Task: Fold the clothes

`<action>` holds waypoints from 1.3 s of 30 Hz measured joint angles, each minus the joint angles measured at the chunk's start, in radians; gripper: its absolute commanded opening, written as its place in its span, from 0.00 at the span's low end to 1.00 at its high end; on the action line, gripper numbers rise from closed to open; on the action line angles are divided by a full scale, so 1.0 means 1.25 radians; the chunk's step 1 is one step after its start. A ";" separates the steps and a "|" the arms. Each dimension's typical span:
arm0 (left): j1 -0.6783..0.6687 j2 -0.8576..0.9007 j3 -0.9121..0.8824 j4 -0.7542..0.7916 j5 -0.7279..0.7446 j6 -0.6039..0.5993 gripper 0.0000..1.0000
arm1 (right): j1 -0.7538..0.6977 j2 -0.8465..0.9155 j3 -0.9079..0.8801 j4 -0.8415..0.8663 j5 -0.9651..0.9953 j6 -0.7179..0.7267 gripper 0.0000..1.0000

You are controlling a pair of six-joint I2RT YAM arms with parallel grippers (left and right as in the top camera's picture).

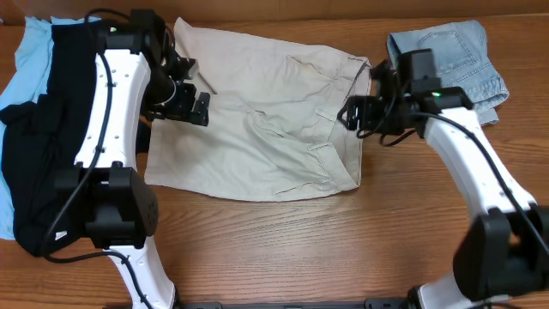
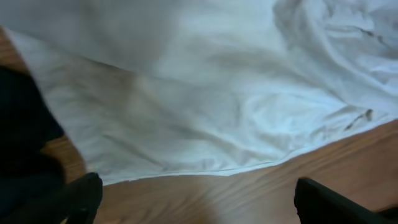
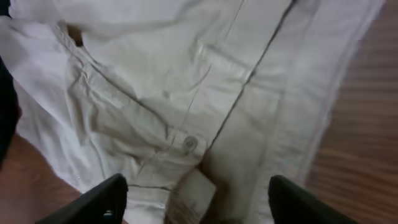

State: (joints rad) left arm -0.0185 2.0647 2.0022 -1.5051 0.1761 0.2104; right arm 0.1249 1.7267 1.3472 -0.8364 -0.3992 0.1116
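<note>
Across the table (image 1: 283, 249), the beige shorts (image 1: 257, 129) are lying flat. I am hovering the left gripper (image 2: 199, 202) and right gripper (image 3: 200, 205) at their edges, fingers wide apart (only the right wrist view is showing the button (image 3: 189, 144)).

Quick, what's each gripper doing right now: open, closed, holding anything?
Left gripper: open wide, holding nothing.
Right gripper: open over the waistband of the beige shorts, not gripping it.
</note>
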 measured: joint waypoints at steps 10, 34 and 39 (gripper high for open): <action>-0.043 0.000 -0.197 0.097 0.027 0.000 1.00 | 0.089 0.068 -0.017 -0.058 -0.078 -0.055 0.13; -0.047 0.000 -0.239 0.175 0.027 -0.001 1.00 | 0.092 0.068 -0.049 0.054 0.130 0.132 0.81; -0.047 0.000 -0.239 0.184 0.027 -0.001 1.00 | 0.089 0.086 -0.045 0.165 0.134 0.134 0.75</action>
State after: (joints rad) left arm -0.0772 2.0647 1.7039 -1.2747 0.2100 0.2092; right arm 0.2356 1.8339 1.2903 -0.6304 -0.2317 0.2787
